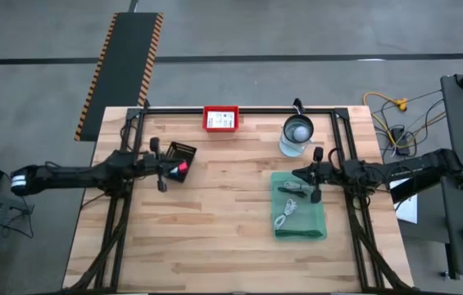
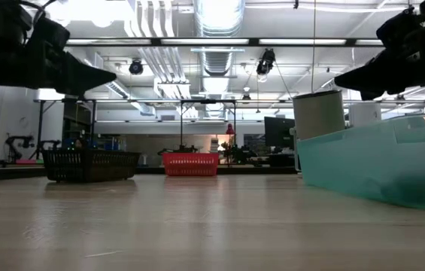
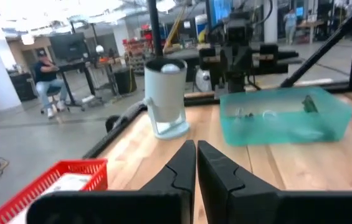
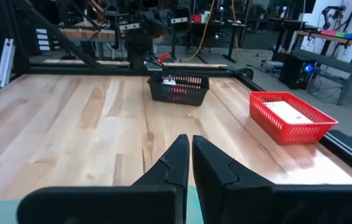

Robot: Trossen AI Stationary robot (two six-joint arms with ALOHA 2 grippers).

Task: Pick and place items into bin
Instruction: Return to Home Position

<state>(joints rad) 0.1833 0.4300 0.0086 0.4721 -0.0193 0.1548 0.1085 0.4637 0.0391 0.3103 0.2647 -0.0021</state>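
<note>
Left gripper (image 3: 195, 147) and right gripper (image 4: 190, 142) hover with fingers pressed together, empty. The white coiled cable (image 1: 285, 215) in the translucent green plastic bin (image 1: 315, 226) by the worktop's right edge looks light and floppy; pinch it mid-coil.

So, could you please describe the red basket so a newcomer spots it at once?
On the wooden table, look along the edge at the high view's top. The red basket sits mid-edge, left of the jar. It alone is red; the black basket and green bin sit farther from that edge.
</note>
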